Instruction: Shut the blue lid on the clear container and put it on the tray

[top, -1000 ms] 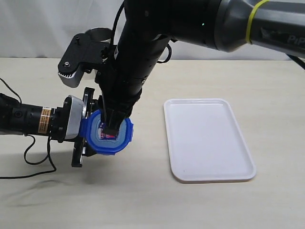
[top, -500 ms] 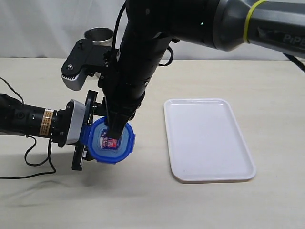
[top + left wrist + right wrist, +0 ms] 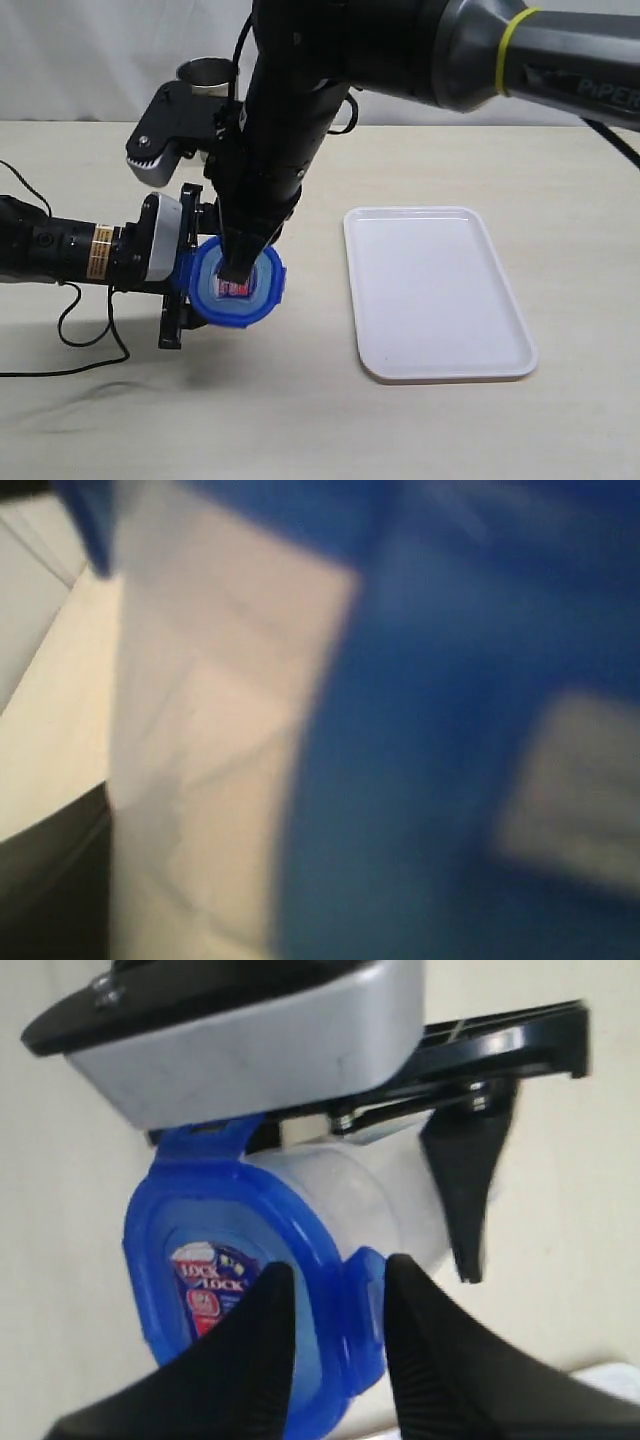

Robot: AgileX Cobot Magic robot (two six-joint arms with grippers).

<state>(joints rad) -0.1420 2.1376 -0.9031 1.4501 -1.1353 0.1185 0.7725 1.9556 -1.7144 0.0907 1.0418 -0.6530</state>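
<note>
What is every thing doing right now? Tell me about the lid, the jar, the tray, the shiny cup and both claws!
blue lid: on the container's mouth, one flap looks unsnapped.
clear container: held sideways.
tray: lying flat, nothing on it.
steel cup: upright at the back, partly hidden by the arm.
left claw: shut on the clear container.
right claw: partly shut, fingers on either side of a lid flap.
</note>
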